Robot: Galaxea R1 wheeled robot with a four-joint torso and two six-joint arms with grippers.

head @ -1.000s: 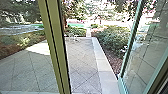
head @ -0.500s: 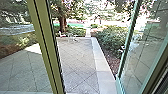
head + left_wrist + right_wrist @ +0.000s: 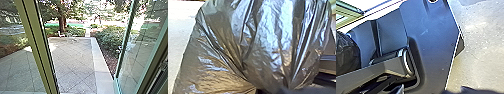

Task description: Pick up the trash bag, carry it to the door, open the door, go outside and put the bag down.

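Observation:
In the left wrist view the dark, shiny trash bag [image 3: 268, 42] is large and full, its folds drawn together at my left gripper [image 3: 286, 88], which is shut on it. Part of the same black bag [image 3: 346, 53] appears beside my base in the right wrist view. The glass door [image 3: 140, 50] with its pale green frame stands swung open in the head view, and the doorway gives onto paving outside. How my right gripper stands cannot be made out.
A yellow-green door post [image 3: 37, 47] rises at the left of the opening. Outside lie the paved yard [image 3: 72, 65], a pale curb [image 3: 101, 67], bushes [image 3: 110, 37] on the right and a white chair [image 3: 60, 34] farther off.
The head camera has moved, so the post and the door edge now stand farther left and more paving shows between them. The door remains open.

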